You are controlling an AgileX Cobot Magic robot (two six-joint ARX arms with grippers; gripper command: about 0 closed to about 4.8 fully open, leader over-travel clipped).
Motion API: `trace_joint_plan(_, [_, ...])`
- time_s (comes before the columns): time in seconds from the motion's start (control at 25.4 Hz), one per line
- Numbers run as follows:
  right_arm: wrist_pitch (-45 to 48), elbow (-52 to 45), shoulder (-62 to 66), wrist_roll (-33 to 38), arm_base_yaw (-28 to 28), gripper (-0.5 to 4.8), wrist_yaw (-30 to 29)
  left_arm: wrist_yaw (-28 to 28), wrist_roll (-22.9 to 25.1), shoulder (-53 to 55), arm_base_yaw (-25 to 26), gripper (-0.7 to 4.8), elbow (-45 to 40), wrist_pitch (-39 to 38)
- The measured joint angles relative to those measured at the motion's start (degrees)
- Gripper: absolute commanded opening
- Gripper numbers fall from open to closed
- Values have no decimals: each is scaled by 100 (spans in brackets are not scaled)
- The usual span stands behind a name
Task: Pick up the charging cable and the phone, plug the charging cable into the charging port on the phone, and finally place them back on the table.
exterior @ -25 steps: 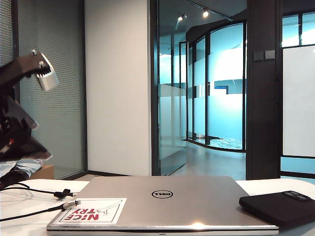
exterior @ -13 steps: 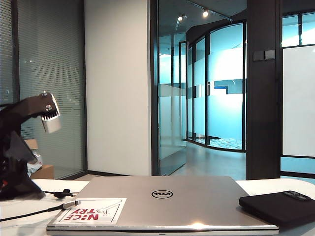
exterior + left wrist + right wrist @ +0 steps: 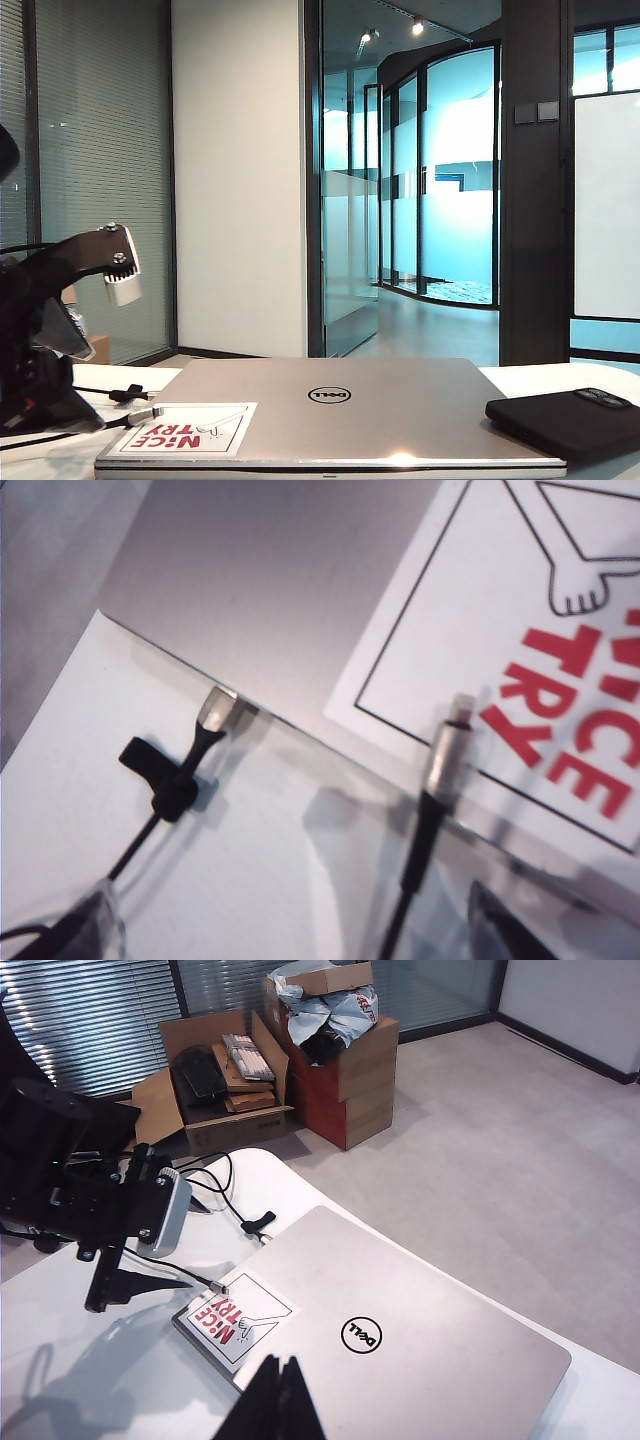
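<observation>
Black and thin, the cable (image 3: 420, 850) looks light and limp, so it should flop and trail when lifted; the one stiff part is its silver plug (image 3: 446, 762), which lies on the corner of the laptop (image 3: 370, 405) by the red-and-white sticker (image 3: 545, 630), while the cord runs off onto the white counter (image 3: 270, 870). My judgement is that the firm metal barrel just behind the tip is the place to take it, leaving the tip free to enter the port; a grip further back on the soft cord would let the plug droop and wander. A second connector (image 3: 217, 708) with a small black clip (image 3: 160, 775) lies nearby at the laptop's edge, so the pick needs care not to catch the wrong end. The phone (image 3: 565, 420) is a flat, rigid slab in a matte case that should not be slippery; it lies over the right edge of the laptop, toward the near right corner, well apart from the cable, and is best held by its long edges with the port end exposed. The left tool (image 3: 290, 930) hangs over the plug with its fingers (image 3: 510, 930) spread wide, one on either side of the cord, touching nothing that I can make out. The right tool (image 3: 282, 1400) sits above the near side of the laptop, its fingers pressed together and empty. Neither thing is lifted yet.
</observation>
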Motion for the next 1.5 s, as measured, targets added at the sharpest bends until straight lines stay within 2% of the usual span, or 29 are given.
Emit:
trace_joint_plan(0.91, [2, 0, -13, 0, -11, -2, 0, 9, 0, 1034, 2, 479, 422, 426])
trace_joint_plan(0.95, [2, 0, -17, 0, -11, -2, 0, 9, -2, 1034, 0, 407, 422, 426])
trace_joint_plan(0.99, [2, 0, -17, 0, -11, -2, 0, 11, -2, 1034, 0, 237, 422, 426])
trace_joint_plan(1.02, [2, 0, -17, 0, -11, -2, 0, 7, 13, 1034, -4, 143, 422, 411])
trace_joint_plan(1.06, [2, 0, -17, 0, -11, -2, 2, 7, 15, 1045, -20, 53, 420, 356])
trace_joint_plan(1.1, [2, 0, -17, 0, -11, -2, 2, 0, 15, 1062, -72, 15, 415, 286])
trace_joint_plan(1.14, [2, 0, -20, 0, -11, -2, 0, 0, 13, 1062, -125, -6, 415, 260])
trace_joint_plan(1.26, [9, 0, -20, 0, -11, -2, 2, -59, 11, 1060, -444, -7, 415, 247])
trace_joint_plan(1.38, [22, 0, -17, 0, -11, -2, 0, -111, -35, 1060, -514, -6, 415, 247])
trace_joint_plan(1.5, [24, 0, -17, 0, -11, -2, 0, -111, -468, 929, -507, -6, 413, 92])
